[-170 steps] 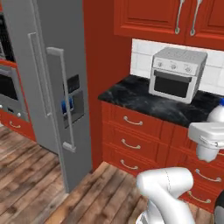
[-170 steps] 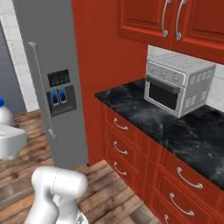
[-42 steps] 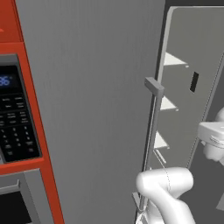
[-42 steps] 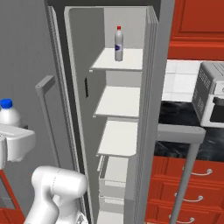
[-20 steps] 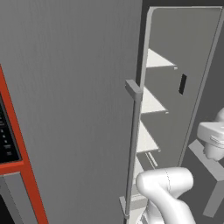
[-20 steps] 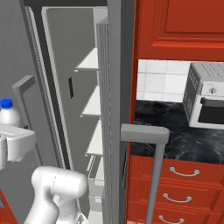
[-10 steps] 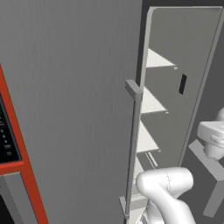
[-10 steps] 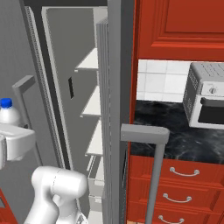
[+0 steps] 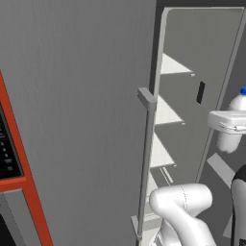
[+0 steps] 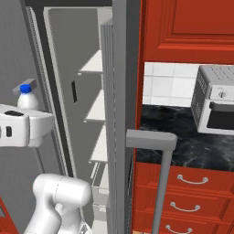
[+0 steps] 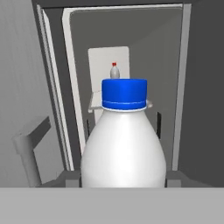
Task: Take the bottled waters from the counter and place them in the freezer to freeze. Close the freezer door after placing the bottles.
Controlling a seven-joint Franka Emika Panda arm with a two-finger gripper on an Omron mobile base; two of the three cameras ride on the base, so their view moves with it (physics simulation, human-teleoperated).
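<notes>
Freezer (image 10: 64,68) is the landmark: tall grey side-by-side unit, matte flat panels, compartment open, white rigid shelves (image 10: 91,64) stacked inside. Freezer door (image 10: 119,91) stands edge-on to the right of the opening in the right base view; long vertical grey handle (image 10: 160,183), squared bar. Just to the right of the freezer, black veined bench (image 10: 183,141) over red drawers (image 10: 192,183), with a small silver toaster oven (image 10: 215,105) on top.

Pincer (image 11: 122,181) holds the blue-capped bottle (image 11: 123,144) high on its body, jaws narrow against the sides; bottle upright, hanging in front of the freezer opening, not yet inside. Whitish translucent plastic, rounded shoulders, ribbed blue cap (image 11: 124,93). Judged: light to moderate weight if full, walls thin and likely to flex under squeeze, surface smooth and possibly slippery. Best hold is on the straight body, as now; the tapered shoulder would let it slide.

Red-capped bottle (image 11: 114,71) stands upright on a high shelf deep inside the freezer, very small in the hand view. Same material by appearance; label not legible.
</notes>
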